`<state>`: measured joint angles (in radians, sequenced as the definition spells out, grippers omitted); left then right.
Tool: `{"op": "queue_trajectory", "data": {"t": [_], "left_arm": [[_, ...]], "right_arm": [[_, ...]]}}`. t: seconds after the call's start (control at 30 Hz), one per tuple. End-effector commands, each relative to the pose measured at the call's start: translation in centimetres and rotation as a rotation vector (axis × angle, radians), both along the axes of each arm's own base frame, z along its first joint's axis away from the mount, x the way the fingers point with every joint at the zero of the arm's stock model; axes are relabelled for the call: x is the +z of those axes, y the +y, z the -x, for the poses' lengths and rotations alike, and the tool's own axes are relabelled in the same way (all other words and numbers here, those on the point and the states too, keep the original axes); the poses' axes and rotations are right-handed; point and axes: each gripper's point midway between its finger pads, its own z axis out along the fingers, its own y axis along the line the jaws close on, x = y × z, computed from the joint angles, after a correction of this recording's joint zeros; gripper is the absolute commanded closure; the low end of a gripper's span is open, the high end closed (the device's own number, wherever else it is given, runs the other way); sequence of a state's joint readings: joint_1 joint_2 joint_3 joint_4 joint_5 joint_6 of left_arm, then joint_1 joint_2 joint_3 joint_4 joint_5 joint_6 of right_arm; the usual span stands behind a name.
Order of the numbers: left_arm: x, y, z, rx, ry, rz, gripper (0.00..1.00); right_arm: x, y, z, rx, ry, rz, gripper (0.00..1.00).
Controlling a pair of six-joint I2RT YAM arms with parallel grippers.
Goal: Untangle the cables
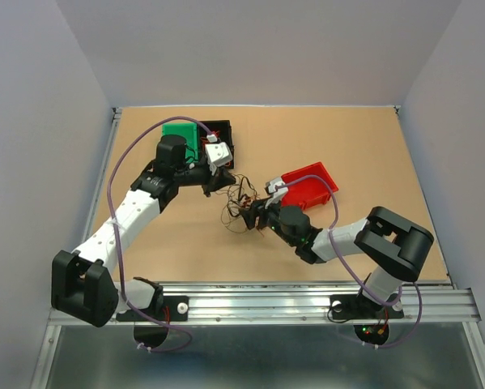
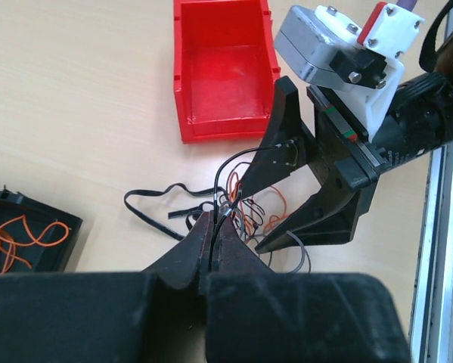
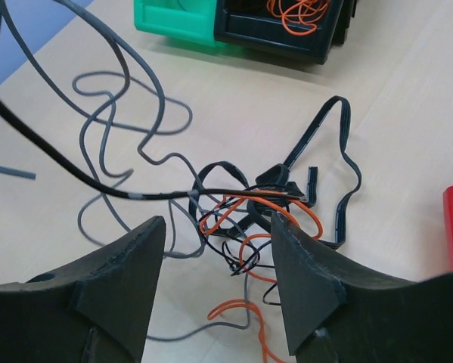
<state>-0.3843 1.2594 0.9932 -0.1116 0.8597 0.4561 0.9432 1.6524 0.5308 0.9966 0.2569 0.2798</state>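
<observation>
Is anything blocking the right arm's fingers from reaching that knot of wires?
Nothing visible does. The right gripper hangs open right above the tangle of black, grey and orange cables.

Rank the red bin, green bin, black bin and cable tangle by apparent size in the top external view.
1. red bin: about the same size as the black bin.
2. green bin and black bin: alike; the left arm hides part of both, so unranked.
3. cable tangle: sprawling footprint close to those bins; unsure.

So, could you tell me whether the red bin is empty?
Empty: the left wrist view shows the red bin with a bare floor.
</observation>
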Motion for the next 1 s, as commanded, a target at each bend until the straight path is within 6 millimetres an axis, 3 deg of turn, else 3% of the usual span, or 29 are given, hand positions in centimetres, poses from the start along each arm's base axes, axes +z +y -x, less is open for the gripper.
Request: {"op": "queue_trajectory", "data": {"t": [0.0,0.2,0.3,0.4,0.47,0.57,0.73,0.97], "left_arm": [[2.0,0.2,-0.5,0.033,-0.051,0.043,1.0],[2.8,1.3,-1.0,0.076,-0.061,0.061,1.0],[3.2,1.7,-1.4,0.099,-0.069,0.073,1.0],[3.1,2.1,-1.8,0.115,-0.063,0.075,1.0],[2.7,2.0,-1.9,0.106,-0.056,0.072,1.0],[2.2,1.8,-1.9,0.093,-0.042,0.065,1.0],[2.0,1.6,-1.5,0.061,-0.033,0.063,1.0],[1.9,1.4,-1.0,0.029,-0.023,0.066,1.0]], "right_arm": [[2.4,-0.3,-0.9,-0.062,-0.045,-0.059,0.38],[1.9,-1.3,-1.7,-0.141,-0.037,-0.054,0.51],[2.2,-1.5,-1.5,-0.138,-0.039,-0.063,0.52],[3.2,-1.5,-0.7,-0.101,-0.046,-0.091,0.43],[3.4,-1.8,0.1,-0.069,-0.053,-0.086,0.3],[4.6,-2.6,1.1,-0.041,-0.085,-0.097,0.22],[4.9,-4.3,1.7,-0.065,-0.097,-0.094,0.24],[4.2,-3.5,0.9,-0.064,-0.104,-0.048,0.29]]}}
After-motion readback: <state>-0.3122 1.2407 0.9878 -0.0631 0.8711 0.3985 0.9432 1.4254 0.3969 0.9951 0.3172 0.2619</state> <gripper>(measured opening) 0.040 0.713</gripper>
